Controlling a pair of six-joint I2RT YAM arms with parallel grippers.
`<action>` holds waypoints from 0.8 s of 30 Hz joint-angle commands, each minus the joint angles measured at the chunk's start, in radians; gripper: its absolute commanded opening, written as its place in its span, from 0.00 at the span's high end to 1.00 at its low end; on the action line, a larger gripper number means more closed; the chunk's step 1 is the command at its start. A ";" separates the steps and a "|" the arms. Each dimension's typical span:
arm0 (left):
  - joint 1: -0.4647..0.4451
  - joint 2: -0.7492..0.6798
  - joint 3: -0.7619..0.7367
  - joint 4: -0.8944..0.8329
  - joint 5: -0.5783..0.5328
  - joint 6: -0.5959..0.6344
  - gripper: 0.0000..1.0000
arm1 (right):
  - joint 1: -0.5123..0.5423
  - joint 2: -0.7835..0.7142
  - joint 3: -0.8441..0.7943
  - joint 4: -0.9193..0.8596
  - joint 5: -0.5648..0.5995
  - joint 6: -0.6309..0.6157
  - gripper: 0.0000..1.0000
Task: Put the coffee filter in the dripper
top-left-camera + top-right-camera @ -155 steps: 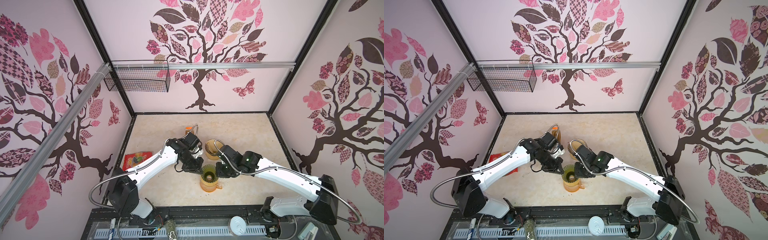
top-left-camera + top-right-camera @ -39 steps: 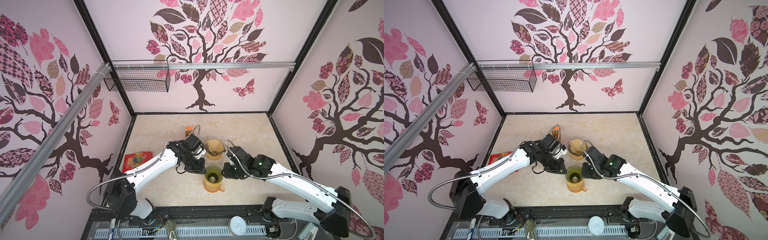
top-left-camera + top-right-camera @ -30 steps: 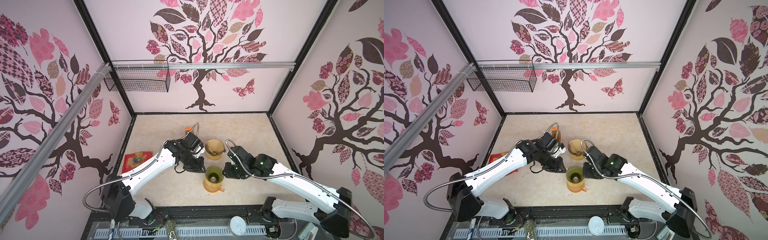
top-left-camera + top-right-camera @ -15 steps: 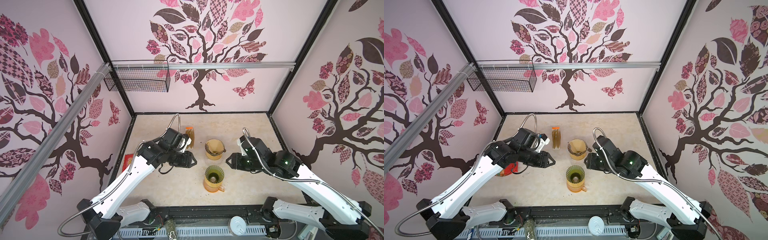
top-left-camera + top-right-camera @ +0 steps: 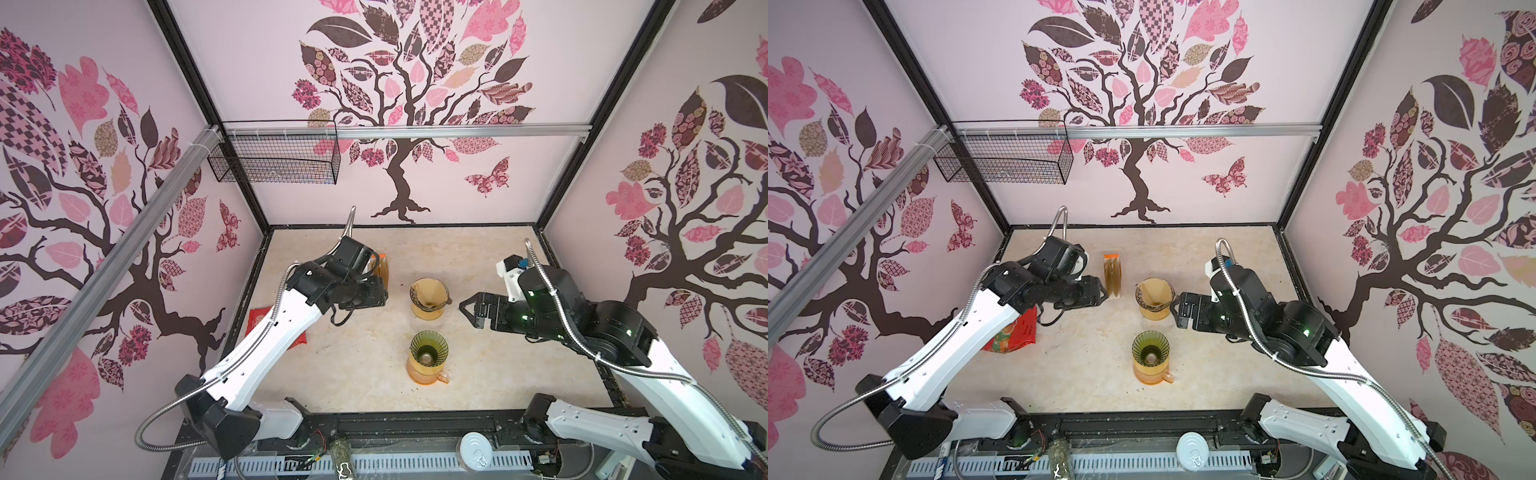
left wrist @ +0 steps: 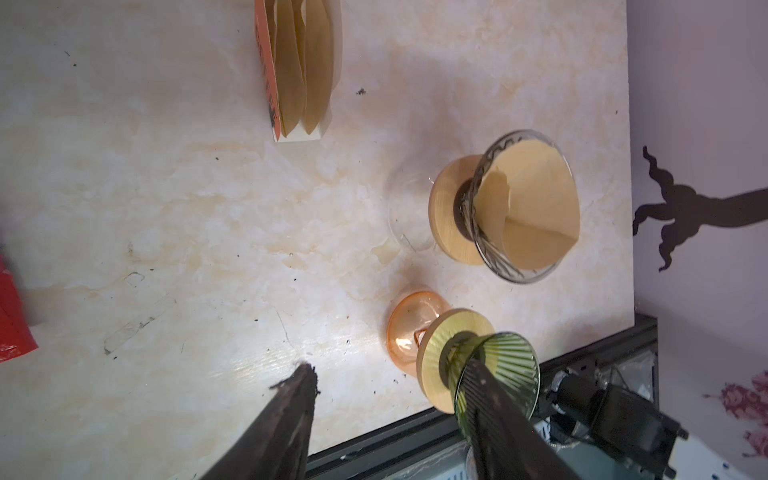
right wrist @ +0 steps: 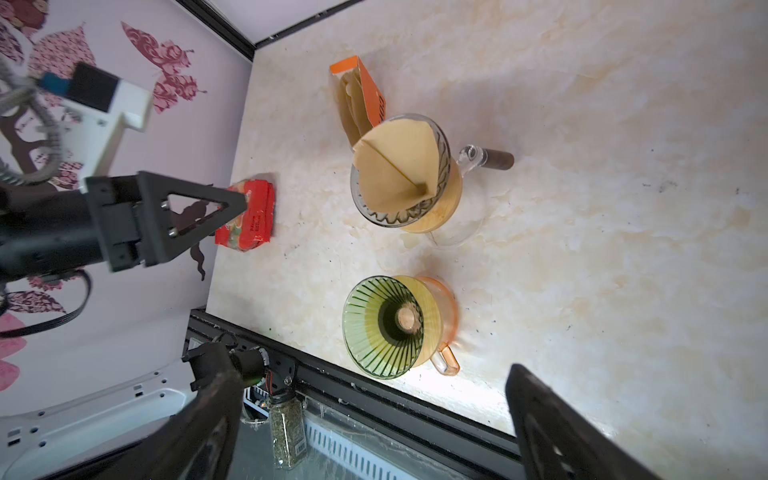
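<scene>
Right wrist view: the coffee filter (image 7: 397, 162) is seen seated inside the clear dripper (image 7: 386, 218), which is carried on a glass carafe (image 7: 461, 228) by a wooden collar. The filter is opened into a cone. Its tip is pointed down into the dripper's throat and its mouth up, so the long axis is taken as near vertical. A fold line is run from rim to tip, and one edge is stood slightly proud of the glass rim. The paper is touched by nothing.

In a top view, with 12 o'clock at the back wall, this dripper is placed just beyond the middle of the tabletop (image 5: 478, 257). A green dripper (image 5: 429, 351), empty, on an orange mug (image 5: 422, 372), is found at 6 o'clock of it, apart. The filter box (image 5: 1113, 274) is noted at 10 o'clock and the red packet (image 5: 1013, 328) at 8 o'clock, near the tabletop's edge.

The left fingers (image 5: 1096, 291) are held at 9 o'clock of the clear dripper and the right fingers (image 5: 473, 305) at 3 o'clock. In the wrist views each pair is shown spread apart with nothing between.

Judgement: the placement is taken as made, and the step in hand is the left arm's reach to the filter box, for a filter for the empty green dripper. The next move calls for the left gripper to be taken to the filter box without the paper being brushed. A light press on the proud edge may be needed for a fuller seat.
</scene>
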State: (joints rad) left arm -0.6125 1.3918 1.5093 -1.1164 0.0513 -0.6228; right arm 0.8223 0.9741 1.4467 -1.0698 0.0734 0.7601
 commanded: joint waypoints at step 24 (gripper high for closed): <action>0.188 0.718 0.583 0.056 -0.154 0.189 0.80 | -0.004 0.013 -0.047 -0.124 0.164 -0.214 0.00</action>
State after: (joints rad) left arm -0.4213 2.0769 2.0239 -1.0573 -0.0753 -0.4778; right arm 0.8223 0.9802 1.3769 -1.1625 0.1955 0.5987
